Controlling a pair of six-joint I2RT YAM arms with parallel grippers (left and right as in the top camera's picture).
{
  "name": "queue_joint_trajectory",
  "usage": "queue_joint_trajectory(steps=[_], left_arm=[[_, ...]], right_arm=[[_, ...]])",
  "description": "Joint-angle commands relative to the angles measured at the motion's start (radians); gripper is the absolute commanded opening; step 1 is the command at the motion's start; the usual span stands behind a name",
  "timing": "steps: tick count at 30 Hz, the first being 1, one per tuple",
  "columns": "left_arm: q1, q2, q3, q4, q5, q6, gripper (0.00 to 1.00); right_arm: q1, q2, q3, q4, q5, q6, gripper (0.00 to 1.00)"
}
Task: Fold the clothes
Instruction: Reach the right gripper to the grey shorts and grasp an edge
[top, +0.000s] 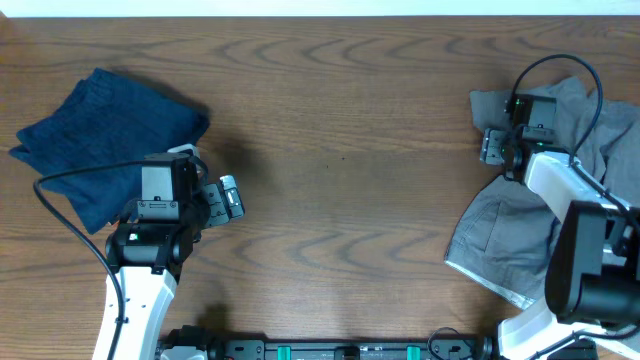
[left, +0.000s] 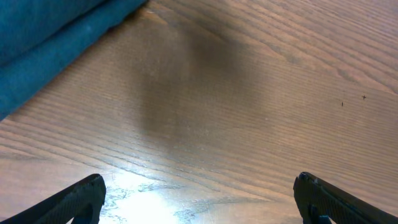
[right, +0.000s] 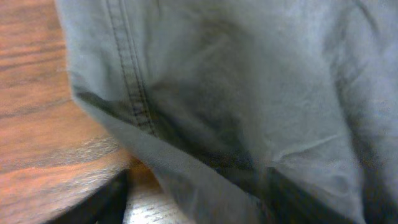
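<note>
The bench (top: 340, 120) is brown wood with a strong wavy grain, bare across its whole middle. A thin pale strip runs beyond its far edge, and a dark rail (top: 350, 350) with green fittings lies along the near edge between the arm bases.

The dark navy garment (top: 100, 140) lies folded at the far left. The grey shorts (top: 500, 240) lie crumpled at the right, with a pale edge showing at their near side.

The left end effector (top: 228, 197) hovers over bare wood just right of the navy garment. Its fingers (left: 81, 196) are spread wide, with a patch of glare on the wood between them.

The right end effector (top: 493, 146) sits at the far left edge of the shorts. Grey cloth and a stitched seam (right: 130, 68) fill its wrist view, so I cannot tell whether it is spread or pinching.
</note>
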Motion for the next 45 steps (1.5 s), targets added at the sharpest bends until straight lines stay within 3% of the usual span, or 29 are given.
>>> queue_joint_trajectory(steps=[1,2,8,14,21,23,29,31,37,45], left_arm=[[0.006,0.003,0.02,0.0,0.009,0.009,0.98],[0.006,0.003,0.02,0.0,0.009,0.009,0.98],[0.006,0.003,0.02,0.0,0.008,0.009,0.98],[0.006,0.003,0.02,0.004,0.009,0.009,0.98],[0.006,0.003,0.02,0.003,0.011,0.009,0.98],[0.006,0.003,0.02,0.004,0.011,0.009,0.98],[0.006,0.003,0.02,0.004,0.011,0.009,0.98],[0.006,0.003,0.02,0.004,0.011,0.009,0.98],[0.006,0.004,0.02,0.005,0.011,0.009,0.98],[0.006,0.004,0.02,0.007,0.011,0.009,0.98]], right_arm=[[-0.012,0.018,0.017,0.01,0.032,0.006,0.16],[-0.012,0.014,0.018,0.01,0.031,0.017,0.01],[-0.011,-0.172,0.049,0.005,-0.01,0.037,0.01],[0.022,-0.425,0.18,0.001,-0.323,0.026,0.01],[0.159,-0.388,0.193,0.227,-0.336,0.114,0.02],[0.195,-0.331,0.193,0.294,-0.337,0.161,0.11],[0.266,-0.18,0.193,0.266,-0.354,0.177,0.79],[0.26,-0.173,0.193,0.199,-0.278,0.171,0.92],[0.214,-0.225,0.193,-0.015,-0.076,0.166,0.98],[0.185,-0.233,0.186,-0.504,-0.107,0.091,0.94]])
